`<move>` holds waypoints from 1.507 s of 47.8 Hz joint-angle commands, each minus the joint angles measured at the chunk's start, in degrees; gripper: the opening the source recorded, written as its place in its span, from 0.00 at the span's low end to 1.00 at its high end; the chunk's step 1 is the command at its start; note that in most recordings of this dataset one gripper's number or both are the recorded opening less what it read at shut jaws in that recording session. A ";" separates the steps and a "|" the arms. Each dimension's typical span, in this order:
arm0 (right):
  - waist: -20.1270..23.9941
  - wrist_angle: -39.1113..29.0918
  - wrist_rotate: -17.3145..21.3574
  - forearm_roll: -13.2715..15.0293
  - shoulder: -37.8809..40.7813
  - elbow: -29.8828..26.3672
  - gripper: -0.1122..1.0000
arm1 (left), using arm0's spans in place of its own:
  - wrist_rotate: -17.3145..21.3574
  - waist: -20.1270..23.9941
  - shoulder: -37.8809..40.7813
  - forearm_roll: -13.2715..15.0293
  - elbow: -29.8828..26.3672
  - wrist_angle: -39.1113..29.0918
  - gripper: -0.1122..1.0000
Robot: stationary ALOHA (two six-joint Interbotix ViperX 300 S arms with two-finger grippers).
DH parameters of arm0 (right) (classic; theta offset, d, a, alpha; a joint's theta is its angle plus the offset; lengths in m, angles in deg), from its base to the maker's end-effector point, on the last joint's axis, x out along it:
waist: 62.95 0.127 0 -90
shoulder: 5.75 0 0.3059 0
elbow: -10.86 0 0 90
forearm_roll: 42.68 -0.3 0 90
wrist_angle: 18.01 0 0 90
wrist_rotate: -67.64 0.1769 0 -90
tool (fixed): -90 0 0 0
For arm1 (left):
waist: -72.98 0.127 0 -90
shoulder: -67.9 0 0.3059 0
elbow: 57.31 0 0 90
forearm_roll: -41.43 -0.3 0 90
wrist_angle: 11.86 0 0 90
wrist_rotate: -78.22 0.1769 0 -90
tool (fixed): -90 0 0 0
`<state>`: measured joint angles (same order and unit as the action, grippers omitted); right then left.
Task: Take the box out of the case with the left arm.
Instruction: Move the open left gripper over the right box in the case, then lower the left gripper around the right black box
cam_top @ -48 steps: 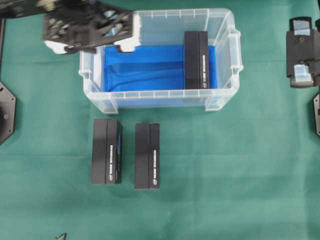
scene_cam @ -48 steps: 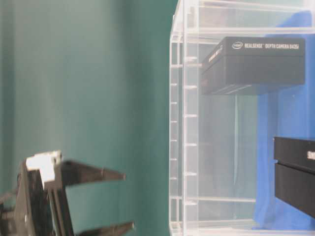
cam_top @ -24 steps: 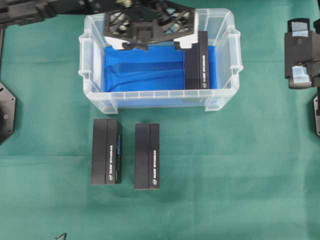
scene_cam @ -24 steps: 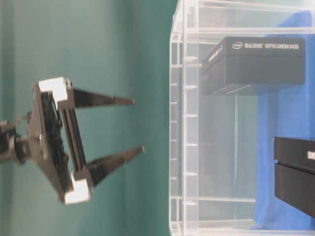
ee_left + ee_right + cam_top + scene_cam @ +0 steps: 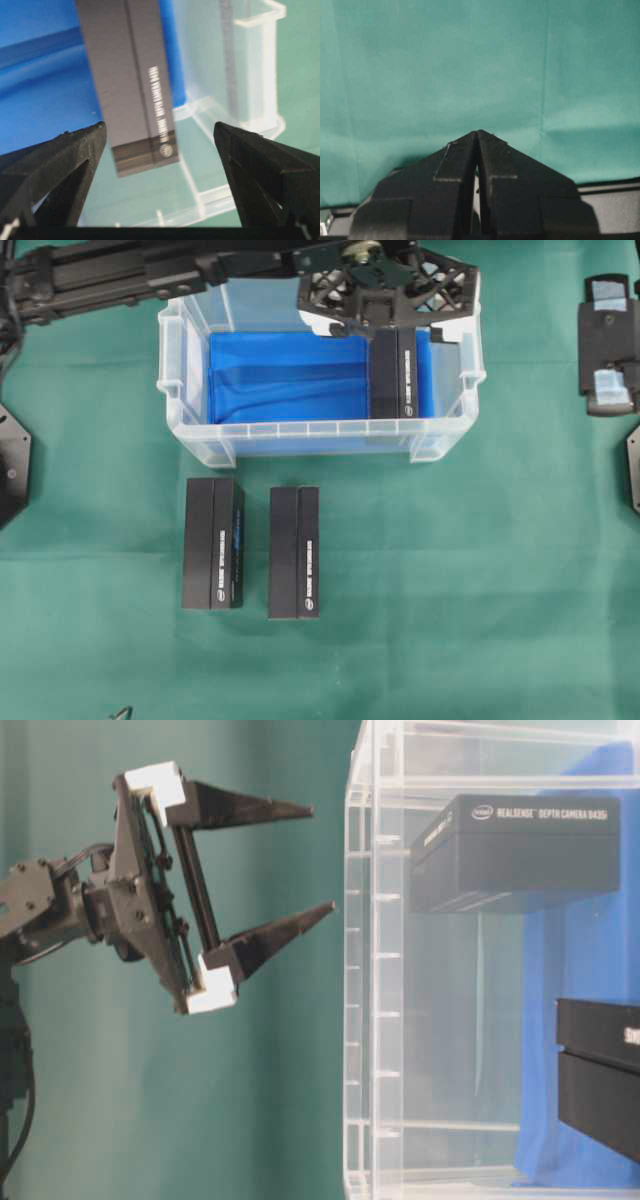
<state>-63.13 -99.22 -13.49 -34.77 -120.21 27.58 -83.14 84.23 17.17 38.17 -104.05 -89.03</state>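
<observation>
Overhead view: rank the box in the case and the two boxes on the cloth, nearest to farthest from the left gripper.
1. Box in the case, right end, directly under the left gripper.
2. Right cloth box, in front of the case.
3. Left cloth box, farther left.

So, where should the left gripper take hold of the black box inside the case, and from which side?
Judging by its pose, grip the black box across its two long faces, coming straight down from above. It stands on edge near the case's right wall, and the open left gripper is lined up above it.
</observation>
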 commanded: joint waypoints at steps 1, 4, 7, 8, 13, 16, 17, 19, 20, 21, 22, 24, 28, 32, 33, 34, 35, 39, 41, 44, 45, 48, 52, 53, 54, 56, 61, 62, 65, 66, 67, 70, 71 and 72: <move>0.09 -0.44 0.09 0.18 -0.79 -0.35 0.13 | 0.09 -0.18 -0.62 0.00 -2.81 -0.88 0.89; 0.09 -0.26 0.09 0.18 -0.97 -0.26 0.13 | 0.09 -0.18 -0.35 0.00 -3.25 -2.11 0.89; 0.00 -0.44 0.09 0.18 -1.14 -0.35 0.13 | 0.09 -0.18 -0.26 0.00 -3.25 -2.29 0.89; 0.09 -0.26 0.09 0.18 -1.14 -0.26 0.13 | 0.00 -0.18 -0.26 0.09 -3.25 -2.29 0.89; 0.09 -0.26 -0.09 0.18 -1.14 -0.26 0.13 | -0.09 -0.18 -0.18 0.09 -3.25 -2.29 0.89; 0.09 -0.26 -0.09 0.18 -1.05 -0.26 0.13 | -0.09 -0.18 -0.09 0.09 -3.25 -2.29 0.89; 0.09 -0.26 -0.09 0.18 -1.14 -0.26 0.13 | -0.09 -0.18 -0.09 0.09 -3.25 -2.29 0.89; 0.09 -0.26 -0.09 0.18 -1.14 -0.26 0.13 | -0.09 -0.26 -0.09 0.09 -3.25 -2.29 0.89; 0.09 -0.26 -0.09 0.18 -1.14 -0.26 0.13 | -0.09 -0.26 -0.09 0.09 -3.25 -2.37 0.89; 0.09 -0.26 -0.09 0.18 -1.14 -0.35 0.13 | -0.09 -0.26 0.00 0.09 -3.25 -2.29 0.89; 0.09 -0.26 -0.09 0.26 -1.05 -0.26 0.13 | -0.09 -0.26 0.00 0.09 -3.25 -2.29 0.89; 0.09 -0.26 -0.09 0.18 -1.14 -0.26 0.13 | -0.09 -0.26 0.00 0.09 -3.25 -2.29 0.89; 0.09 -0.26 -0.09 0.18 -1.14 -0.26 0.13 | -0.09 -0.26 0.00 0.09 -3.25 -2.29 0.89; 0.09 -0.26 -0.18 0.18 -1.14 -0.26 0.13 | -0.09 -0.26 0.00 0.09 -3.16 -2.29 0.89; 0.09 -0.26 -0.18 0.18 -1.14 -0.26 0.13 | -0.09 -0.35 0.00 0.09 -3.16 -2.29 0.89; 0.00 -0.26 -0.18 0.18 -1.14 -0.26 0.13 | -0.09 -0.35 0.00 0.09 -3.08 -2.29 0.89; 0.09 -0.26 -0.18 0.18 -1.14 -0.26 0.13 | -0.09 -0.35 0.00 0.09 -3.08 -2.29 0.89; 0.09 -0.26 -0.18 0.18 -1.14 -0.26 0.13 | -0.09 -0.35 0.00 0.09 -3.08 -2.37 0.89; 0.09 -0.26 -0.18 0.18 -1.14 -0.26 0.13 | -0.09 -0.35 0.00 0.09 -3.08 -2.37 0.89; 0.09 -0.26 -0.18 0.18 -1.14 -0.26 0.13 | -0.09 -0.35 0.00 0.09 -3.08 -2.46 0.89; 0.09 -0.26 -0.18 0.18 -1.14 -0.26 0.13 | -0.09 -0.35 0.09 0.09 -3.08 -2.37 0.89; 0.09 -0.26 -0.18 0.18 -1.05 -0.26 0.13 | -0.09 -0.35 0.00 0.09 -3.08 -2.37 0.89; 0.09 -0.18 -0.18 0.18 -1.14 -0.26 0.13 | 0.00 -0.35 0.00 0.09 -2.99 -2.46 0.89; 0.09 -0.26 -0.18 0.18 -1.14 -0.26 0.13 | 0.00 -0.35 0.00 0.09 -2.99 -2.37 0.89; 0.09 -0.26 -0.18 0.18 -1.14 -0.26 0.13 | 0.00 -0.35 0.00 0.09 -2.99 -2.37 0.89; 0.09 -0.26 -0.18 0.18 -1.14 -0.26 0.13 | 0.09 -0.35 0.09 0.09 -2.90 -2.46 0.89; 0.09 -0.26 -0.18 0.18 -1.14 -0.26 0.13 | 0.18 -0.35 0.00 0.09 -2.81 -2.46 0.89; 0.09 -0.26 -0.18 0.18 -1.14 -0.26 0.13 | 0.18 -0.35 0.00 0.09 -2.81 -2.46 0.89; 0.00 -0.26 -0.18 0.18 -1.14 -0.26 0.13 | 0.18 -0.35 0.00 0.09 -2.72 -2.37 0.89; 0.09 -0.26 -0.18 0.18 -1.14 -0.26 0.13 | 0.18 -0.35 0.09 0.09 -2.72 -2.46 0.89; 0.09 -0.26 -0.18 0.18 -1.14 -0.26 0.13 | 0.18 -0.35 0.00 0.09 -2.72 -2.46 0.89; 0.09 -0.26 -0.18 0.18 -1.14 -0.26 0.13 | 0.18 -0.44 0.00 0.09 -2.64 -2.37 0.89; 0.09 -0.26 -0.18 0.18 -1.14 -0.26 0.13 | 0.18 -0.35 0.09 0.09 -2.64 -2.46 0.89; 0.09 -0.26 -0.18 0.18 -1.05 -0.26 0.13 | 0.18 -0.35 0.00 0.09 -2.55 -2.46 0.89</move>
<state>-63.13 -99.66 -13.58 -34.68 -121.26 27.94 -83.06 84.06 18.40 38.26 -105.89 -91.58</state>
